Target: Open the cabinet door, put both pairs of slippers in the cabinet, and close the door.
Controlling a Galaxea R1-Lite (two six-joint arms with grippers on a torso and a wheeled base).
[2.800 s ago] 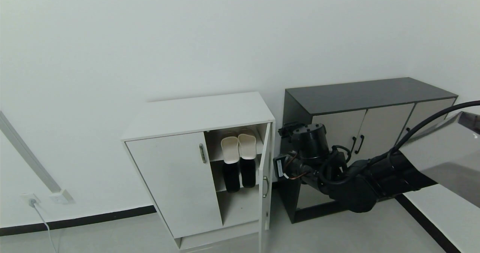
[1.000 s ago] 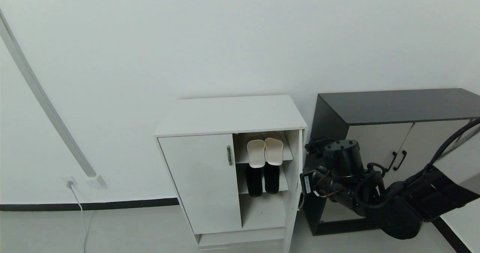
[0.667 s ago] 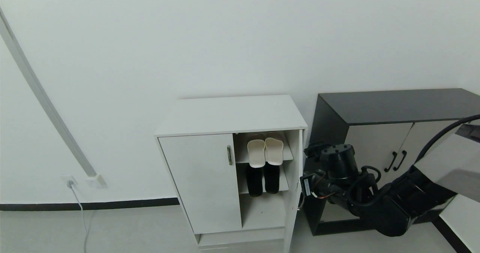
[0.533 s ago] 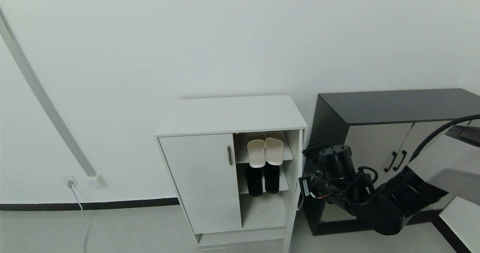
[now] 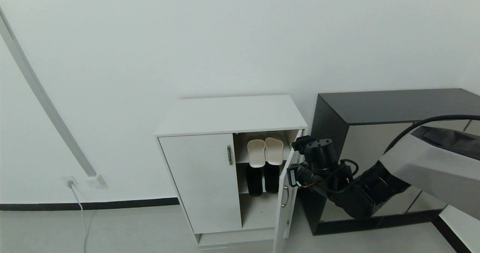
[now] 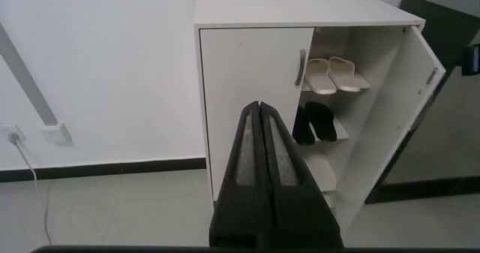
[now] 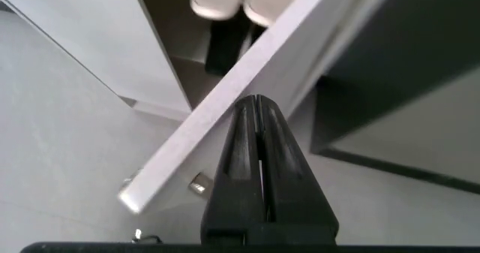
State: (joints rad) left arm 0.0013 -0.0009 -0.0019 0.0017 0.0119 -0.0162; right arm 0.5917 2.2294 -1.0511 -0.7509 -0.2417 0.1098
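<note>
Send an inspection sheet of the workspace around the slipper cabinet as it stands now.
Surface: grey floor; the white cabinet stands on it against the wall.
Job's things: cream slippers on the top shelf, black slippers on the shelf below; right door partly open, left door shut.
Clutter: nothing seen.
Grippers: right gripper shut, tips at the right door's outer face; left gripper shut, held off from the cabinet.
Cables: cord hangs from a wall socket left of the cabinet.
Surroundings: black sideboard right of the cabinet; trunking slants up the wall.
</note>
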